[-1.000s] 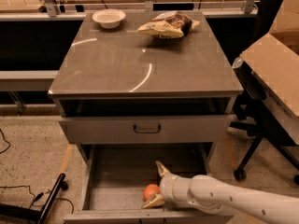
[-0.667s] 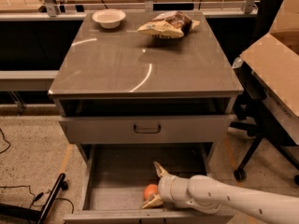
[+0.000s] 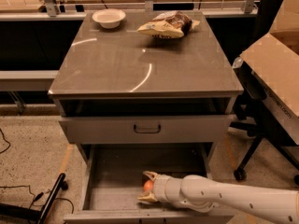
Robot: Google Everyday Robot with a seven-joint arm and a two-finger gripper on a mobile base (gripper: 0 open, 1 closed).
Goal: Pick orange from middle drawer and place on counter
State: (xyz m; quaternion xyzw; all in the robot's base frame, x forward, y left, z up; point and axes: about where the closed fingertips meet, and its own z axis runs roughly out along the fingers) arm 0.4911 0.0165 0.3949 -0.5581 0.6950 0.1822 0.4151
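Gripper, jaws apart astride the orange in the middle drawer: off-centre closure may roll it left.

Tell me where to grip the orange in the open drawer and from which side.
Grip the orange across its widest middle, coming in level from the view's right above the middle drawer floor. It is a smooth ball resting low on that flat floor, so opposite sides at mid-height hold best. The hand is there, open, one finger behind the fruit and one in front.
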